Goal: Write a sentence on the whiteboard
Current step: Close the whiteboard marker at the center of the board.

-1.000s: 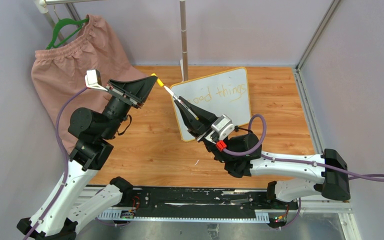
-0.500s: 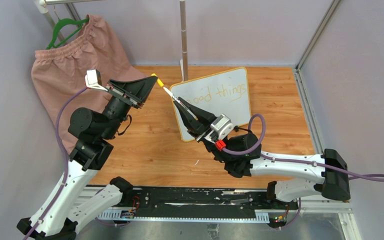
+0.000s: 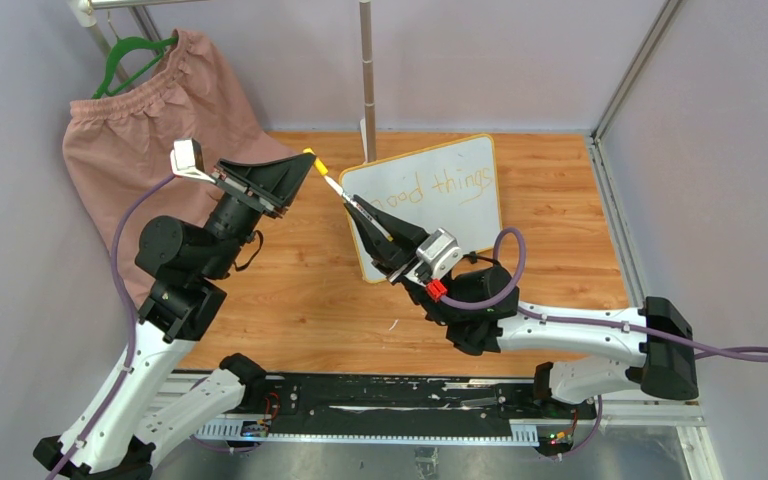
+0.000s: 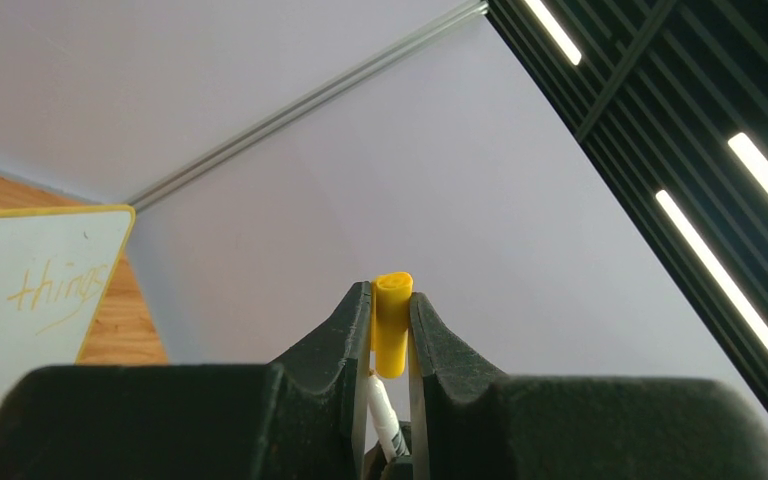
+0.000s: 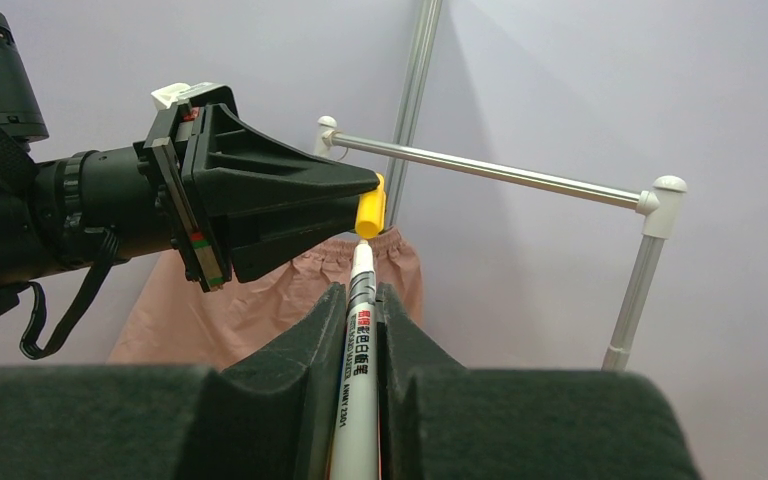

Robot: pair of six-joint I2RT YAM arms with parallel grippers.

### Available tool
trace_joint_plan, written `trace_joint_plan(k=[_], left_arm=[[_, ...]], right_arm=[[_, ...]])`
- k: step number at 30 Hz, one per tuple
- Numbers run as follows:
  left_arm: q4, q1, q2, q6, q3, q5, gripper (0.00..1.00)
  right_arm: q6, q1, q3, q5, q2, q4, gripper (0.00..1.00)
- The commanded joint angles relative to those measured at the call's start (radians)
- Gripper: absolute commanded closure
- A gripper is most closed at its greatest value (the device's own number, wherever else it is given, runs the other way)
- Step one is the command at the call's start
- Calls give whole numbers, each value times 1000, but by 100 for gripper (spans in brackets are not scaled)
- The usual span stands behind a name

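Your left fingers (image 4: 345, 330) pinched tight around the yellow cap (image 4: 392, 335); your right fingers (image 5: 310, 350) clamped on the white marker (image 5: 358, 380), tip just under that cap; whiteboard (image 3: 470, 225) on the tabletop (image 3: 300, 290) just beyond the right fingers, sentence (image 3: 440, 185) showing "good things"

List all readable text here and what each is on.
"things": handwritten on the whiteboard.
"ood": left of it, same board; any earlier letter hidden behind the right hand.
Print on the marker in that hand: partly readable, with "白板笔" and "2301".
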Motion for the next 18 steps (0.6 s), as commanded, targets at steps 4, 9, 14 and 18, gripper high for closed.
trace_joint_plan(k=[4,9,14,18], left_arm=[[25,-12,-12,-4,-10,18,100],[24,-12,-17,10,-9,3,100],[25,-12,-15,28,5,-20,100],[25,-12,-10,38,20,-27,100]], right_arm=[[3,12,42,-11,9,54,100],[5,12,35,-13,1,49,100],[8,12,3,1,-25,38,100],[10,13,-14,5,-44,32,100]])
